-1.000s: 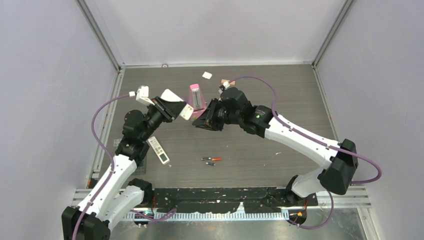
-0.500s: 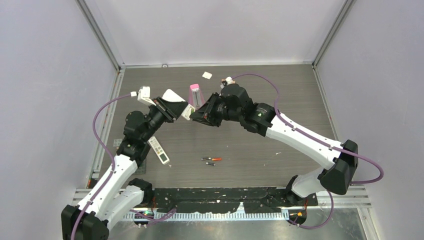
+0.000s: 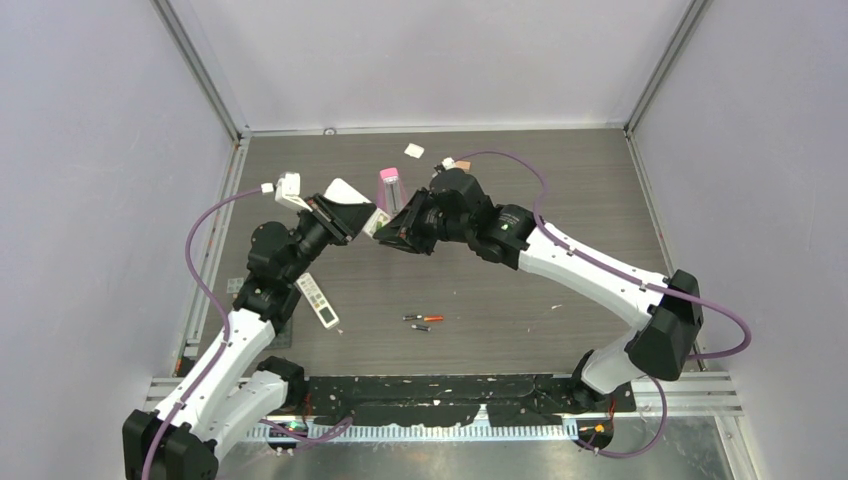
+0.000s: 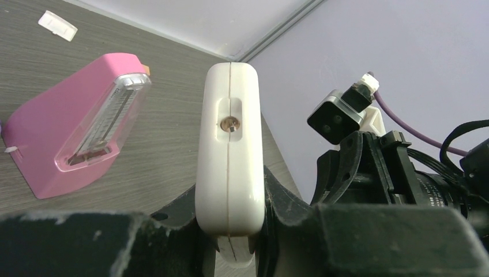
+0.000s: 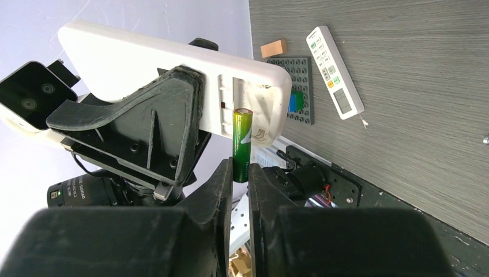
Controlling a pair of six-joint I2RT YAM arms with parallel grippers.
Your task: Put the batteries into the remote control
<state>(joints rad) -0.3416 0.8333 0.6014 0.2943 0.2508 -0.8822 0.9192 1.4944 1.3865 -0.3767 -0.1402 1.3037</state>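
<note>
My left gripper (image 3: 347, 214) is shut on a white remote control (image 4: 229, 144) and holds it off the table, edge-on in the left wrist view. In the right wrist view the remote (image 5: 144, 63) shows its back, with an open recess near its end. My right gripper (image 5: 240, 173) is shut on a green battery (image 5: 241, 144). The battery's upper end meets the remote at that recess. Whether it sits inside I cannot tell. From above, the right gripper (image 3: 392, 232) is right beside the remote (image 3: 352, 196). A red-orange battery (image 3: 433, 318) and a dark battery (image 3: 420, 327) lie on the table.
A second white remote with buttons (image 3: 318, 300) lies on the table near the left arm. A pink device (image 3: 391, 188) lies behind the grippers, a small white piece (image 3: 414, 150) farther back. A grey studded plate (image 5: 300, 86) and a tan block (image 5: 273, 48) lie near the second remote.
My right arm has moved left, bringing the green battery up against the held remote. The left arm and remote have barely shifted.
</note>
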